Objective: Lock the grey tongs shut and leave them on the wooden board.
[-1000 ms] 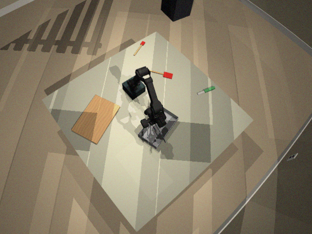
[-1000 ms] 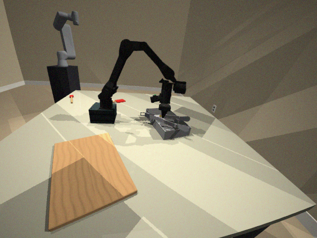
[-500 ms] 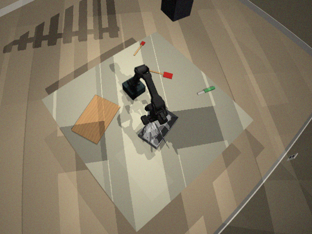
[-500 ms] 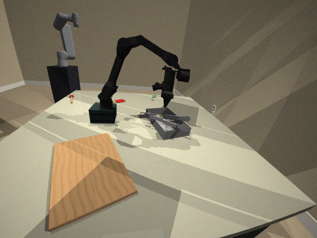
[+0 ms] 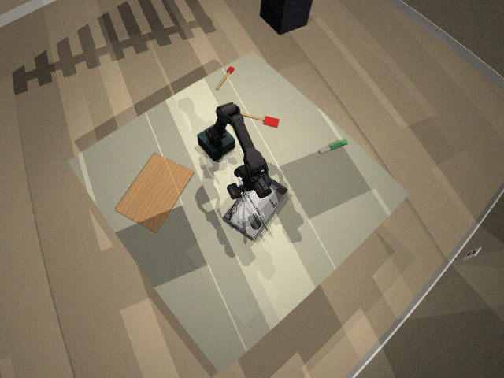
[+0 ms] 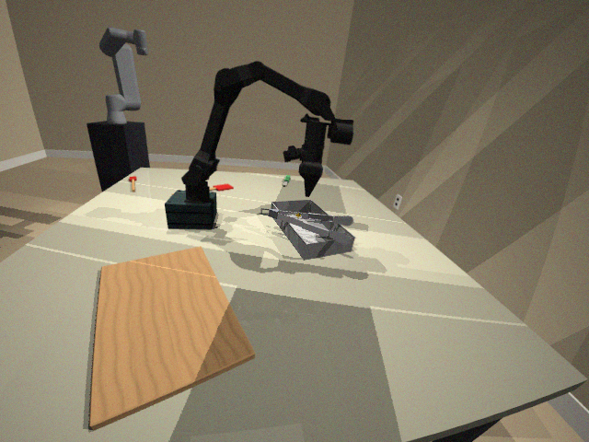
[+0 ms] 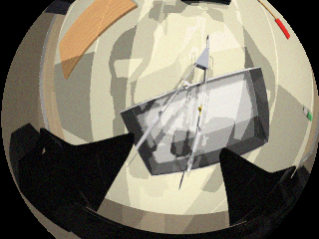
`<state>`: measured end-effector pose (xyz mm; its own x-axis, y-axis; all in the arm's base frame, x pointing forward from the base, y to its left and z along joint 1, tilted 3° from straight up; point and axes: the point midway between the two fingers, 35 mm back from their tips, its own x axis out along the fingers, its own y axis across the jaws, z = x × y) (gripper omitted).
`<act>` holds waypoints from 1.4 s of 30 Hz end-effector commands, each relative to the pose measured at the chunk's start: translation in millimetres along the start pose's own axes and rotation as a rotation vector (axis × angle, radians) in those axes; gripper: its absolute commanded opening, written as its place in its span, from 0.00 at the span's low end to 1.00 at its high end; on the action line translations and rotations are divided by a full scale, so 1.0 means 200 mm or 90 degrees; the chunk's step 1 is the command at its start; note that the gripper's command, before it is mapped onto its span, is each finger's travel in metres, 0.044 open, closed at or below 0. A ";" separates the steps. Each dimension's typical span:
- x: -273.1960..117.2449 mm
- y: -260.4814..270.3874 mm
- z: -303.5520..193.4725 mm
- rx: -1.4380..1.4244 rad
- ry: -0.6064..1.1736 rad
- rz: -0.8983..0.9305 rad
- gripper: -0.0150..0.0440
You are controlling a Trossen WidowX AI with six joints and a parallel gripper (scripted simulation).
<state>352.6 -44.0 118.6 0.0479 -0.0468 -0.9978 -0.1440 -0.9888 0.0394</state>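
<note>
The grey tongs (image 6: 272, 213) (image 7: 202, 64) lie spread in a V across the roasting tin (image 5: 271, 213) (image 6: 328, 250) (image 7: 261, 110). Their hinge end sticks out past the tin's edge towards the arm's base, and their arms reach over the opposite side. A small yellow mark shows by one arm. The wooden board (image 5: 154, 190) (image 6: 161, 323) (image 7: 92, 30) lies flat and bare, away from the tin. My gripper (image 5: 248, 191) (image 6: 307, 193) (image 7: 179, 146) points down above the tin, wide open and empty. In the wrist view its fingers stand either side of the tongs' spread arms. In the top view the hinge is hidden under the gripper.
A red-ended tool with a wooden handle (image 5: 271, 121) (image 6: 223, 187) (image 7: 282, 29) lies beside the arm's base, and a smaller one (image 5: 230, 69) (image 6: 132, 179) farther back. A green-handled tool (image 5: 338, 144) (image 6: 286, 179) (image 7: 309, 116) lies near the table's far edge.
</note>
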 end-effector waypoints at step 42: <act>0.17 0.02 -0.06 2.005 -0.092 0.017 1.00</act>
<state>360.5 -52.2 98.2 0.0485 0.0082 -0.9988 -0.6043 0.7964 -0.0228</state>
